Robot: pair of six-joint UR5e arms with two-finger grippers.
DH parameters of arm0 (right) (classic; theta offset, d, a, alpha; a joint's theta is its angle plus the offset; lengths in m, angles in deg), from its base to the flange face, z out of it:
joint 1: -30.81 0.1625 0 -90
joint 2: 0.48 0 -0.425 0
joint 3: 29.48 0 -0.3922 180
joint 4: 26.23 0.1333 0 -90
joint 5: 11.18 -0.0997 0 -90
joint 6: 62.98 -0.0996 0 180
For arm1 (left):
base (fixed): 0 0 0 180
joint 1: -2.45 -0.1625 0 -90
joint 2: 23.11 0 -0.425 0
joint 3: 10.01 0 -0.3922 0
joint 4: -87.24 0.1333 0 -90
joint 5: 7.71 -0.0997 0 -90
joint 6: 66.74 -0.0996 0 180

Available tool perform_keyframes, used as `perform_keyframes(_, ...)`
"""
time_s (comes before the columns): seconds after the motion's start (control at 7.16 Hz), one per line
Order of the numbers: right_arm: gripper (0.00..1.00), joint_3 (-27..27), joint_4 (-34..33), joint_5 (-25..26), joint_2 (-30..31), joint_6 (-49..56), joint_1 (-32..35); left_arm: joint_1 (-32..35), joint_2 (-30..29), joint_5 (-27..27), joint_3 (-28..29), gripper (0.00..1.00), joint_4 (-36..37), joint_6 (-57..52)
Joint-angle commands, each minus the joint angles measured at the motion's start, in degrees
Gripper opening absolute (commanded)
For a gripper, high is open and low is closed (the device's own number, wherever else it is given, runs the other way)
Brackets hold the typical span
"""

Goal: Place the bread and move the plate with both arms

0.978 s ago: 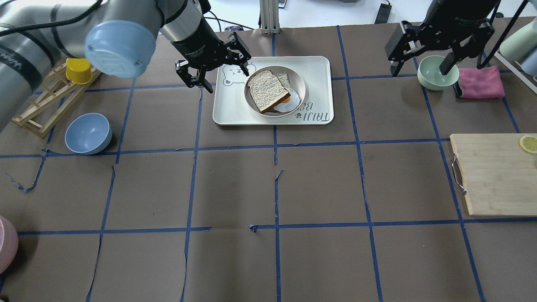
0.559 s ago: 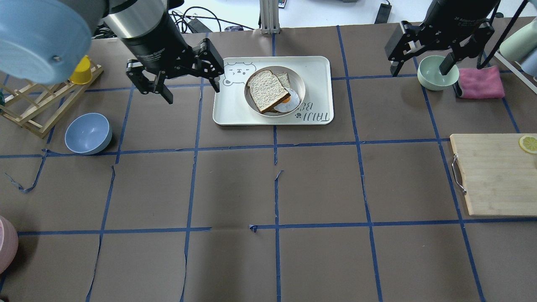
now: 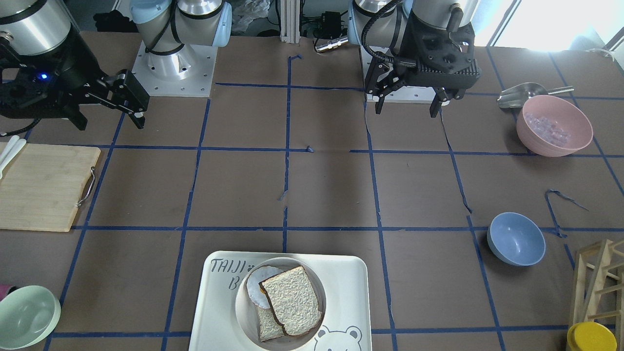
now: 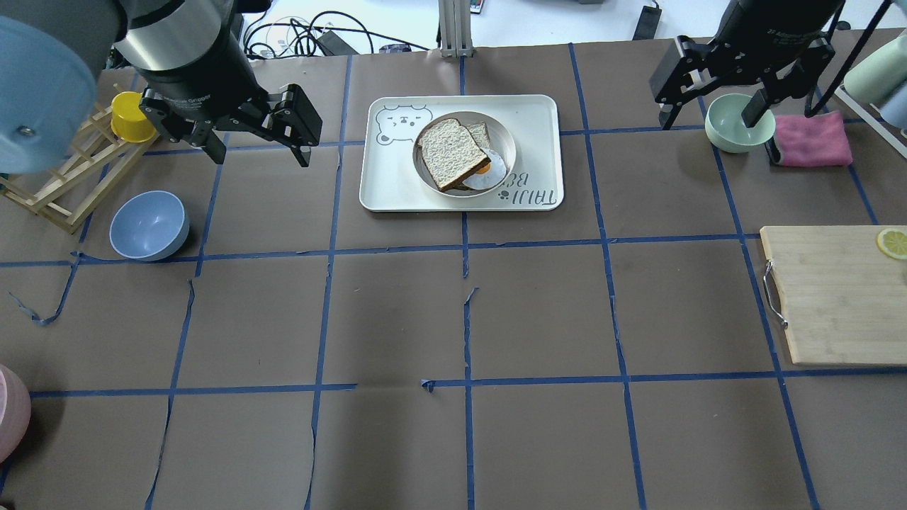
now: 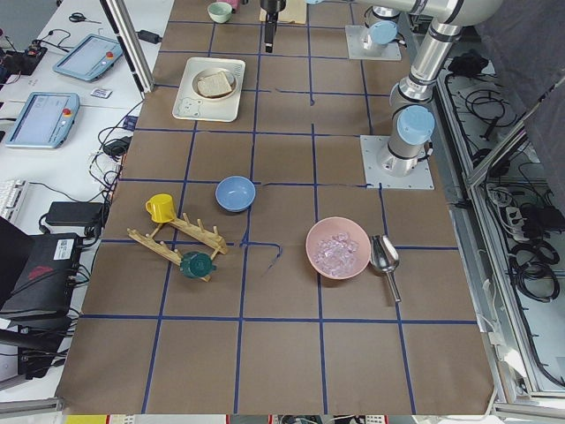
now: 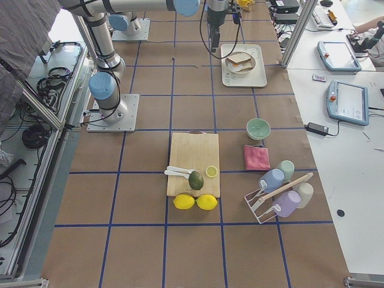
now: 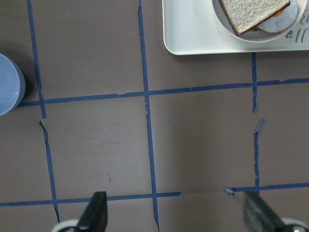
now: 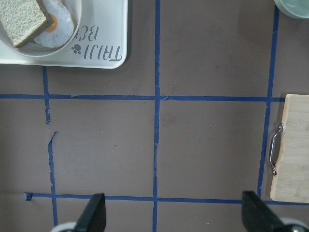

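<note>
two claws, both mine, are hanging spread wide with nothing between the fingers. my left gripper (image 4: 258, 150) and my right gripper (image 4: 708, 117) are both hovering high over the table, well apart from the tray (image 4: 397, 188). the tray is showing at one o'clock in my left wrist view and at eleven o'clock in my right wrist view.

the bread (image 4: 446, 152) is lying on the plate (image 4: 507, 142), leaning across a fried egg (image 4: 492, 174) and a second slice (image 4: 481, 132). the plate is sitting in the middle of the tray, at twelve o'clock on the table from my seat.

so i'm reading the placing as done and the plate move as the step in hand. to do it well, i'm planning on coming down level. left is going for the rim at nine o'clock and right for the rim at three o'clock, dead opposite each other.

the rim is looking shallow, so each claw is needing one finger inside and one outside. at nine o'clock the crust is sitting almost on the rim, so my left is needing care not to nudge it.

i'm wanting both claws closing and lifting together at the same height, since any tilt is likely sending that stack sliding. i'm thinking of rising straight up first, because the tray wall is crowding the plate at twelve and six.
</note>
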Motion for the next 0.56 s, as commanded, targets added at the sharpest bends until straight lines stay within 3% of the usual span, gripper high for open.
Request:
perform_keyframes(0.0, 1.00, 0.0, 0.1, 0.0, 0.1, 0.0, 0.1, 0.0, -0.4, -0.1, 0.4, 1.00, 1.3, 0.2)
perform_keyframes(0.42, 1.00, -0.1, 0.1, 0.0, 0.1, 0.0, -0.1, 0.0, -0.5, 0.0, 0.3, 1.00, 1.1, 0.3)
